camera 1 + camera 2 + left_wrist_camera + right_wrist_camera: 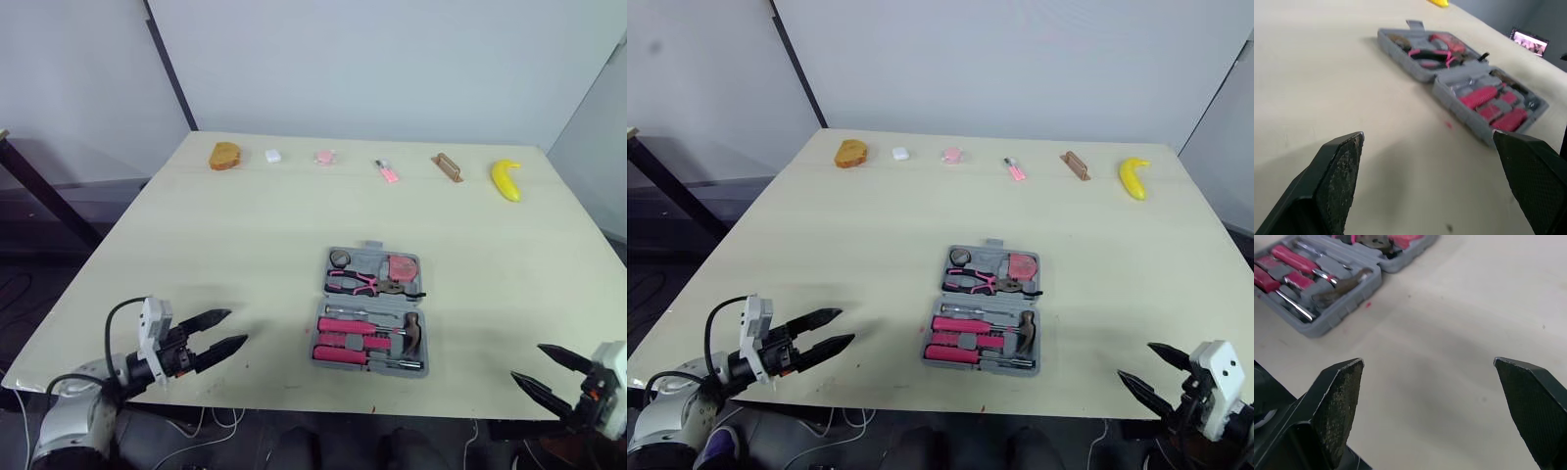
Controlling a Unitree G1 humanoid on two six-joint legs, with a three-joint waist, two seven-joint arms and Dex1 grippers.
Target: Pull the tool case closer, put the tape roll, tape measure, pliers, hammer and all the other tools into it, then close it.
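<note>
The grey tool case [337, 296] lies open and flat near the table's front middle. Its far half holds the tape roll [339, 258], the pink tape measure [401, 266] and the pink-handled pliers [355, 283]. Its near half holds the hammer [412, 333] and a pink-handled driver [345, 341]. My left gripper [222, 331] stands open over the front left of the table, well left of the case. My right gripper [545, 370] is open at the front right edge, right of the case. Both wrist views show the case [1464, 73] [1317, 284] beyond open, empty fingers.
Along the far edge lie a bread piece [225, 155], a white block [273, 155], a pink item [324, 156], a small pink-and-white item [388, 172], a brown block [447, 166] and a banana [506, 179]. A dark table stands at the left [29, 171].
</note>
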